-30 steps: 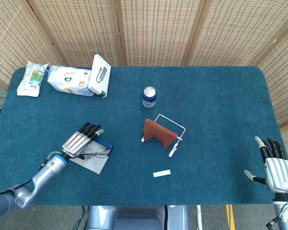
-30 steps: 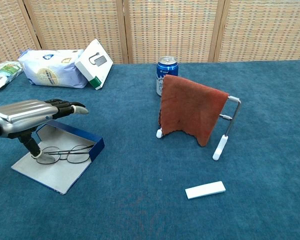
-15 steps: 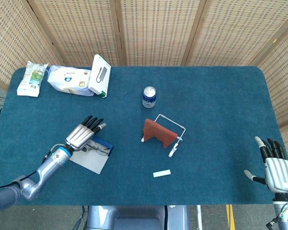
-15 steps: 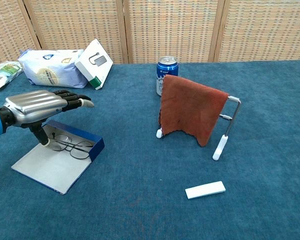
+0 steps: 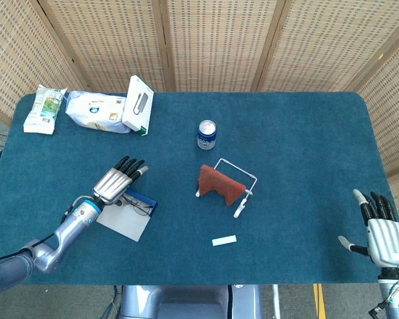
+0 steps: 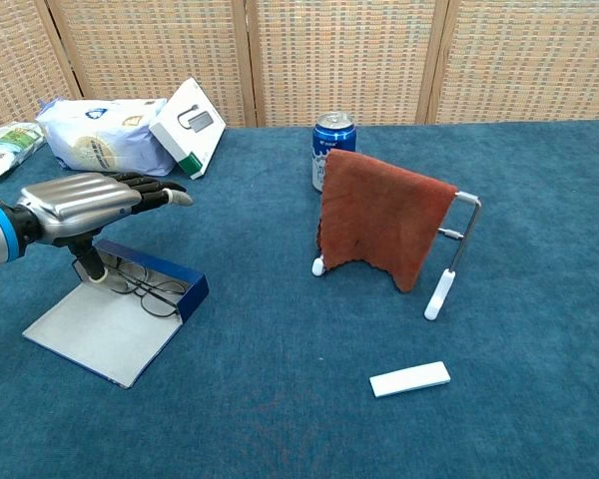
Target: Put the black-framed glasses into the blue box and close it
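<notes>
Glasses (image 6: 145, 291) in open blue box (image 6: 120, 329) (left hand (image 6: 85, 200) above, thumb down).

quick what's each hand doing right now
Left hand: thumb on the black-framed wire glasses, grip cannot be told.
Right hand: open, holding nothing.

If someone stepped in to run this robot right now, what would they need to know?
Left robot hand: fingers stretched flat above the blue box, thumb down at the glasses, which seem partly in the box tray against its wall; whether they are pinched is unclear.
Right robot hand: open, idle at the table's right edge, holding nothing.
The box lid lies open flat on the cloth.
Done: glasses brought to the box.
Left: seat them fully, let go, fold the lid shut.
</notes>
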Controlling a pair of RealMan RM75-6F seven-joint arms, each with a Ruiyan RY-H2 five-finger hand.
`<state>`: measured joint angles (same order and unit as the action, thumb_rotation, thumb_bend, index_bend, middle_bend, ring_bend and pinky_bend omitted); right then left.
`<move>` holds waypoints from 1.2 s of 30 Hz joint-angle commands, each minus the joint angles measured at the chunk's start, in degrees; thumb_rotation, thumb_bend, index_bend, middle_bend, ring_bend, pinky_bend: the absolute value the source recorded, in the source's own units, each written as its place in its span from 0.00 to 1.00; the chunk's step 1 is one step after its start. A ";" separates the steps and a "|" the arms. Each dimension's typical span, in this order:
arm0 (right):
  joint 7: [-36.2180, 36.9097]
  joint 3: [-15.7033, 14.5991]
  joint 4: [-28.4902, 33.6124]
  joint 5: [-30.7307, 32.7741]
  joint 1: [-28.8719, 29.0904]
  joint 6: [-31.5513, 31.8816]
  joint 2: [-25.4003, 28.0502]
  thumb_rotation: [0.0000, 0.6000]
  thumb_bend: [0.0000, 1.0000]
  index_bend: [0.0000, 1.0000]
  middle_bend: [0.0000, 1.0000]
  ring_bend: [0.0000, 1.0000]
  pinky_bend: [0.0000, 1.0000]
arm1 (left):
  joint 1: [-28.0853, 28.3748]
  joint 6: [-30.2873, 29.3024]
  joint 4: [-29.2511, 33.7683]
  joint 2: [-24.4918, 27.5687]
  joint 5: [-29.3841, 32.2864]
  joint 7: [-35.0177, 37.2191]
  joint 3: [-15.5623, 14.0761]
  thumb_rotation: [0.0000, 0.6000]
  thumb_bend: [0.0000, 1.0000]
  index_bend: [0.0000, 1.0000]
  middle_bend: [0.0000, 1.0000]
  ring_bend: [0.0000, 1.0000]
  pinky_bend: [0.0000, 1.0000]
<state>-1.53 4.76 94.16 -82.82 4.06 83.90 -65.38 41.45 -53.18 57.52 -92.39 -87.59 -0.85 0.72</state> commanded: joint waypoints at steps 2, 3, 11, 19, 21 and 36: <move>0.00 -0.01 -0.01 -0.01 -0.02 0.02 0.00 1.00 0.13 0.00 0.16 0.00 0.00 | -0.81 -2.02 2.10 1.94 -0.49 1.85 -0.24 1.00 0.06 0.00 0.00 0.00 0.00; 0.01 -0.01 -0.03 -0.01 -0.02 0.03 0.00 1.00 0.13 0.00 0.16 0.00 0.00 | -1.01 -2.60 2.73 2.53 -0.73 2.28 -0.33 1.00 0.06 0.00 0.00 0.00 0.00; -0.31 0.02 0.07 0.04 -0.02 0.06 -0.06 1.00 0.13 0.00 0.16 0.00 0.00 | -3.89 -7.62 11.07 9.49 -2.83 6.52 -2.25 1.00 0.06 0.00 0.00 0.00 0.00; -0.44 0.02 0.11 0.06 -0.05 0.12 -0.09 1.00 0.13 0.00 0.16 0.00 0.00 | -9.37 -15.02 12.79 10.98 -7.67 7.65 -7.25 1.00 0.18 0.00 0.00 0.00 0.00; -0.44 0.01 0.10 0.06 -0.06 0.11 -0.07 1.00 0.13 0.00 0.16 0.00 0.00 | -10.68 -16.55 12.26 10.54 -8.33 7.82 -8.04 1.00 0.20 0.00 0.00 0.00 0.00; 0.11 -0.08 0.13 -0.08 -0.07 0.00 0.12 1.00 0.13 0.00 0.16 0.00 0.00 | -15.57 -19.66 4.84 4.55 -10.39 8.57 -10.64 1.00 0.33 0.00 0.00 0.00 0.00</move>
<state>-1.41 4.68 94.29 -82.91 4.00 83.90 -65.26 26.27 -72.84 62.98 -87.22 -97.77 7.39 -9.64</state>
